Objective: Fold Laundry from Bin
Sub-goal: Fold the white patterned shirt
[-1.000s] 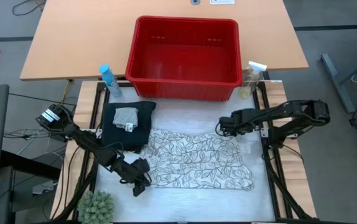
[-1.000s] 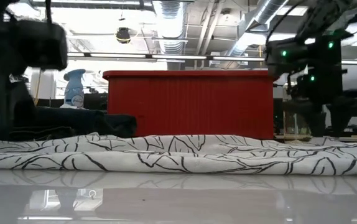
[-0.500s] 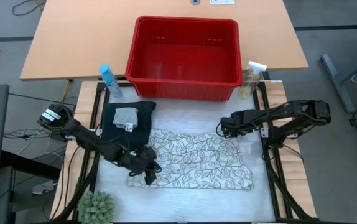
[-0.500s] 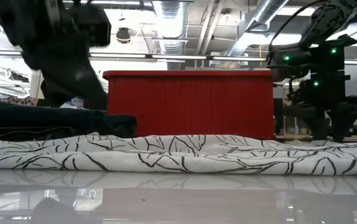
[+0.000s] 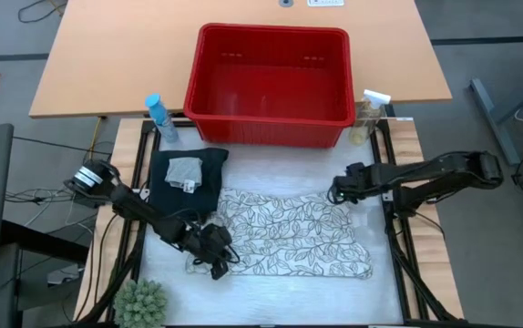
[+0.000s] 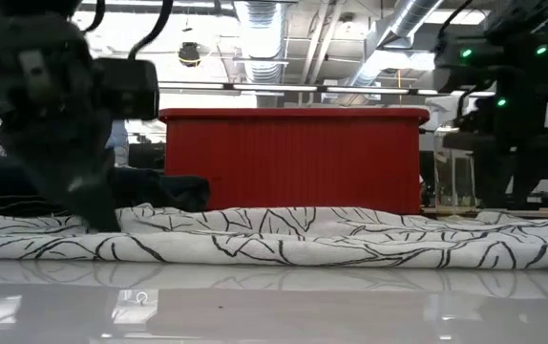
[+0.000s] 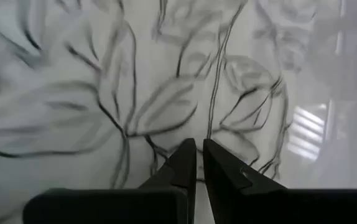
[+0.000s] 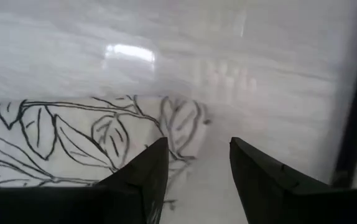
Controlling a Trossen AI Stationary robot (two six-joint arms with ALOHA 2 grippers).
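High view, glossy white table (image 5: 280, 284) (wooden desk (image 5: 107, 64) behind)

Leaf-print cloth (image 6: 284, 239) before red bin (image 6: 293, 158), dark arm (image 6: 54, 115) alongside.

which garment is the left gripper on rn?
The white leaf-print cloth, spread flat across the table's middle. The left gripper, shut, sits at its near-left edge. The dark trousers with the small grey cloth on top lie apart, toward the bin.

No text, brand, number or sign can be read in any view. A white label at the far edge of the surface (image 5: 243, 73), well beyond both claws, carries print too small to make out.
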